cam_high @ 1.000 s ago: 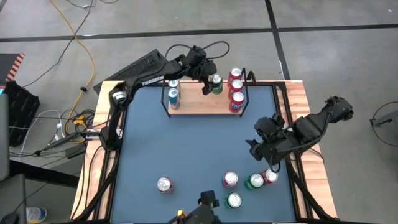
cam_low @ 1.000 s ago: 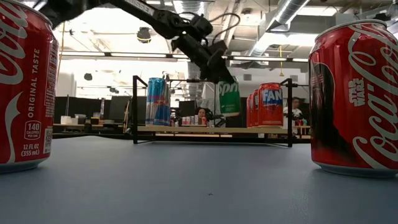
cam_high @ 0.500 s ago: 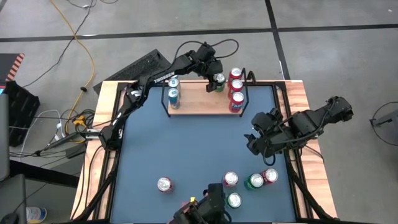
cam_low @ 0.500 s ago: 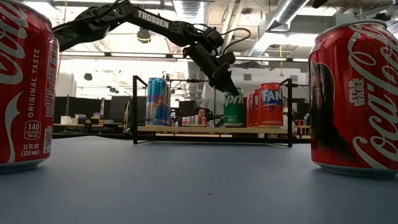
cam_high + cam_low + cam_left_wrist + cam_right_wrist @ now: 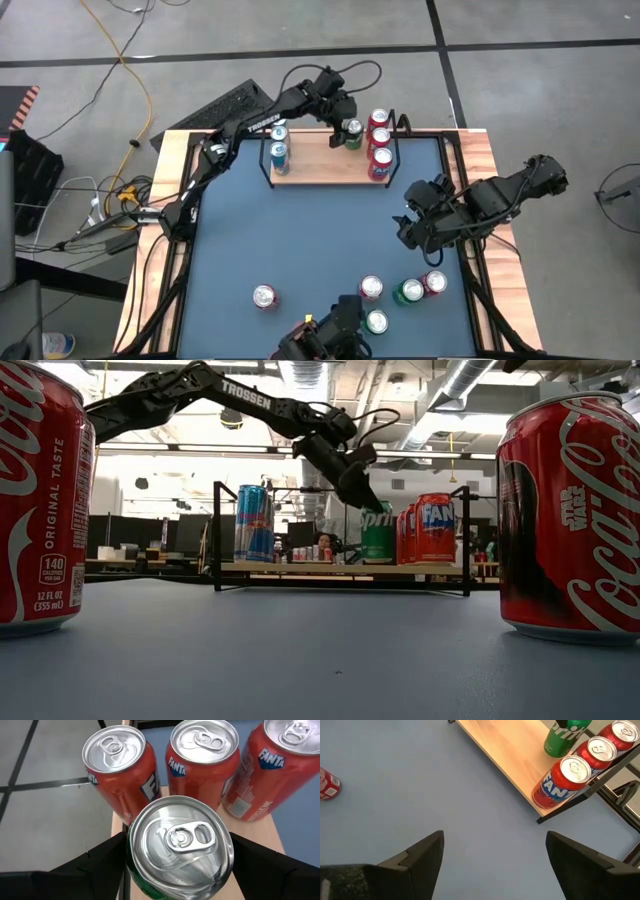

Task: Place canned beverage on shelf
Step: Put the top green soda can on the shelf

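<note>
Three orange cans [image 5: 378, 143] crowd green can [image 5: 351, 133] on shelf [image 5: 320, 165] | left hand [image 5: 343, 127] grips it | risk: sideways release knocks neighbours | right hand [image 5: 412, 232] open, idle over table [image 5: 300, 240]

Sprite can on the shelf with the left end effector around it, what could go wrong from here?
1. The Sprite can stands close to three Fanta cans; the left end effector, opening or pulling away, could bump them.
2. Those Fanta cans sit at the shelf end by the wire frame; a nudge might tip one.
3. If a finger drags on release, the Sprite can may topple.
</note>
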`<state>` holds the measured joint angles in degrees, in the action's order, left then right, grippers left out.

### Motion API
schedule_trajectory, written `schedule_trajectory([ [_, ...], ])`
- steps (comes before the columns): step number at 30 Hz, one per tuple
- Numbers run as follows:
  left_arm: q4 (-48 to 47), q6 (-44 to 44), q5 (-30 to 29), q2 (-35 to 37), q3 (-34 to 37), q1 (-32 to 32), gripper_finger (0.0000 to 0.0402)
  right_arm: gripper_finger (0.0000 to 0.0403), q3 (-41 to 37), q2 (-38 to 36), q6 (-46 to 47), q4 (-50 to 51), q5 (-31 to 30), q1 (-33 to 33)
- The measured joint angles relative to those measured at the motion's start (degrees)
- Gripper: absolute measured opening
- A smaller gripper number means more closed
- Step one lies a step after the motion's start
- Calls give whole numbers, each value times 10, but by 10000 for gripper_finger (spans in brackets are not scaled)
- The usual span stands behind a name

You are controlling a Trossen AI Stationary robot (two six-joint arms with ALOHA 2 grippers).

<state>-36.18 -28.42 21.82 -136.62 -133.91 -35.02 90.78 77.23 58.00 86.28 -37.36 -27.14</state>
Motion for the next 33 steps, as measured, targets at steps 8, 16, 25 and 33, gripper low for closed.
schedule_trajectory([
  [8, 0, -8, 1, -3, 0, 0, 296, 333, 0, 0, 0, -2, 0, 0],
  [16, 1, -16, 16, -3, 0, 0, 312, 333, 0, 0, 4, -1, 0, 0],
  [25, 12, -19, 21, -3, 0, -1, 322, 333, 0, 0, 4, -1, 0, 0],
  [33, 47, 2, 2, -3, 0, -10, 323, 333, 0, 0, 5, -1, 0, 0],
])
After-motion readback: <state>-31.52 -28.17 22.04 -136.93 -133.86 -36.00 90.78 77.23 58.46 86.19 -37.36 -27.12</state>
